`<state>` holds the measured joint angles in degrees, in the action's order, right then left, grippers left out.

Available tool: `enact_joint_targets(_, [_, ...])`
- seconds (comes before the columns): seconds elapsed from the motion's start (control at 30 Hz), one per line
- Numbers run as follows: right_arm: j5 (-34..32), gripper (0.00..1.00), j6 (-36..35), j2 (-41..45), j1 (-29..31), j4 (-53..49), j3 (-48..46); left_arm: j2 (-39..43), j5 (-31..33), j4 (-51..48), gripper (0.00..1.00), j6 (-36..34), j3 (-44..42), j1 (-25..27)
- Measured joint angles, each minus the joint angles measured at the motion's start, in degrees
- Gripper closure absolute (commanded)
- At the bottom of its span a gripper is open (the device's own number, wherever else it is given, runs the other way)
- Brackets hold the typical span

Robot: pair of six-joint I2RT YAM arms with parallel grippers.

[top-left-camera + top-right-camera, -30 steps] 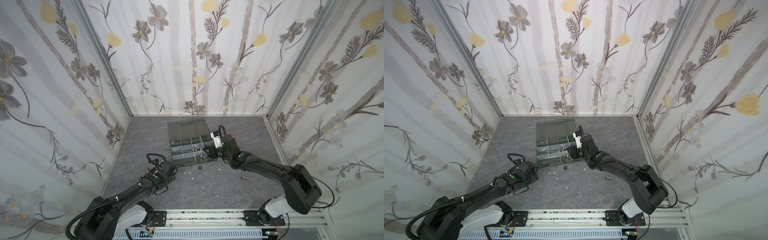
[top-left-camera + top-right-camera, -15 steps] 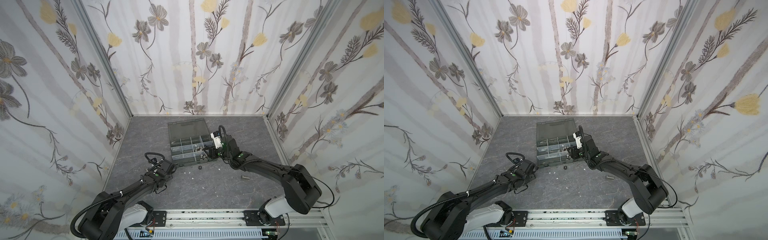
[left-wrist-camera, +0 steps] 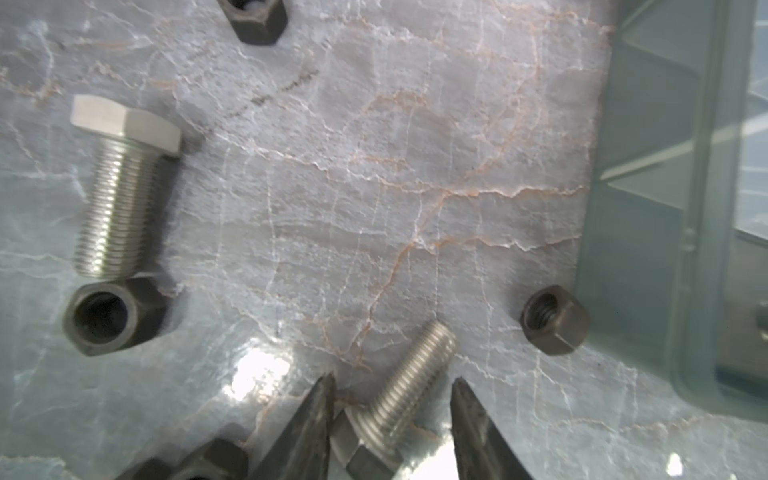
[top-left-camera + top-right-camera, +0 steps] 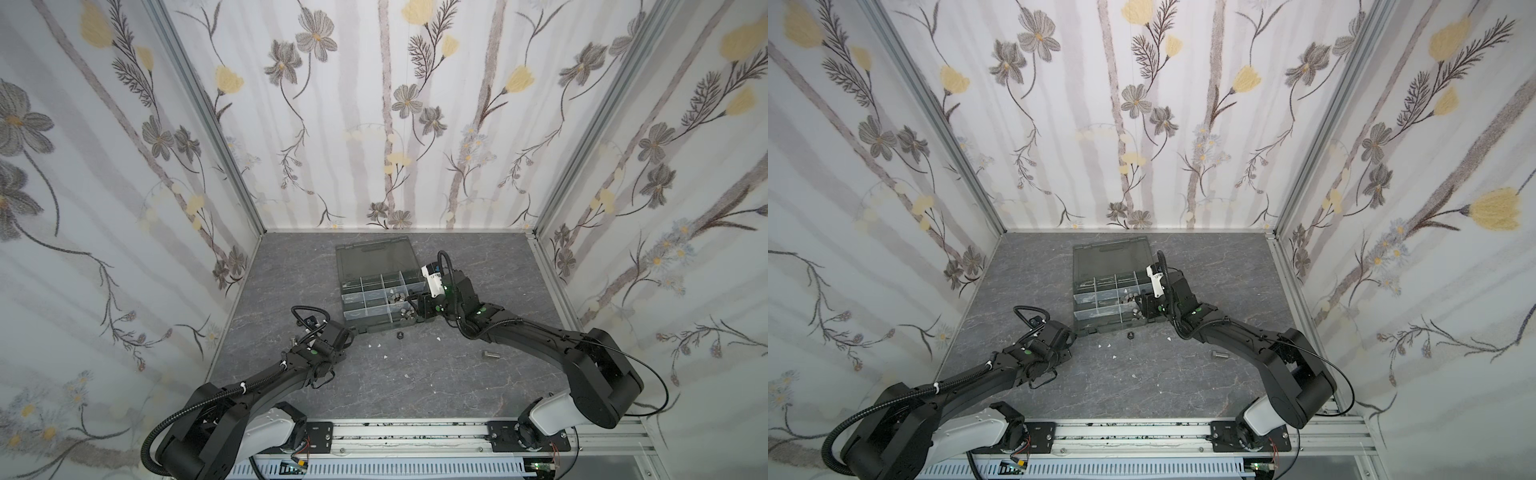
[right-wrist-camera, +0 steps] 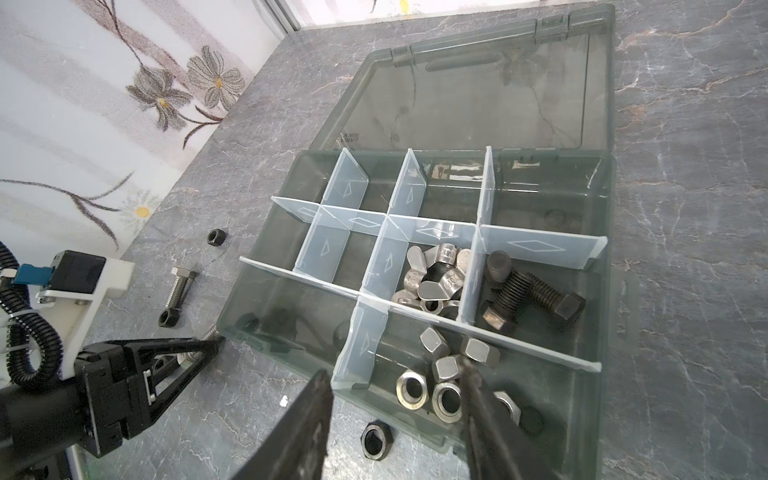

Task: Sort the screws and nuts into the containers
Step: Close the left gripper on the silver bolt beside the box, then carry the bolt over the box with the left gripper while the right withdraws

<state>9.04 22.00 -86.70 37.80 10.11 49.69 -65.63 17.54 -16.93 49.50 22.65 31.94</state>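
Observation:
The dark grey organizer box (image 5: 606,249) lies open, and its containers hold silver nuts (image 5: 440,374), wing nuts (image 5: 436,274) and black screws (image 5: 528,295). My left gripper (image 3: 392,382) is low at the box's front left corner (image 4: 351,334). It is open around a silver screw (image 3: 399,399) lying on the table: one finger touches the head, the other stands just clear. My right gripper (image 5: 395,370) hangs open and empty over the box's front edge (image 4: 415,309). A black nut (image 5: 376,438) lies on the table just in front of the box.
Beside the left gripper lie another silver screw (image 3: 120,187) and black nuts (image 3: 108,318) (image 3: 555,320) (image 3: 257,20). A lone silver screw (image 4: 490,354) lies at the right front. White flecks (image 4: 376,345) dot the marble table. The smoky lid (image 4: 374,259) lies flat behind the box.
The left gripper's jaws have narrowed around the silver screw and the arm has shifted slightly. The right arm has not moved.

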Motion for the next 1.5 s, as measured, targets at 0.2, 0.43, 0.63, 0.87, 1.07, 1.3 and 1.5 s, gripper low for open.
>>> enact_joint_targets(0.2, [0.0,0.49,0.0,0.0,0.0,0.0,0.0,0.3,-1.3,0.5,0.73,0.0,-0.1,0.4])
enact_joint_targets(0.43, [0.0,0.49,0.0,0.0,-0.1,0.0,0.0,2.1,-2.7,0.1,0.84,0.0,1.4,0.4])
enact_joint_targets(0.63, [0.0,0.48,0.0,0.0,-0.1,0.0,0.0,5.6,-2.8,-1.7,0.86,-0.1,3.8,0.4])
enact_joint_targets(0.87, [0.0,0.48,0.0,0.9,-0.1,0.0,0.0,6.5,-3.6,-4.7,0.85,-1.4,8.5,0.4])
enact_joint_targets(1.07, [0.0,0.48,0.0,1.8,-0.1,-0.1,0.0,3.1,-5.3,-5.6,0.85,-3.7,17.6,0.5])
enact_joint_targets(1.3, [0.0,0.48,0.0,5.2,-0.1,-1.0,-1.9,-7.3,-7.8,-4.4,0.83,-7.6,25.3,1.0])
enact_joint_targets(1.5, [-0.9,0.48,0.0,10.4,-0.3,-3.0,-6.0,-16.3,-10.0,-2.0,0.82,-10.2,31.0,1.0])
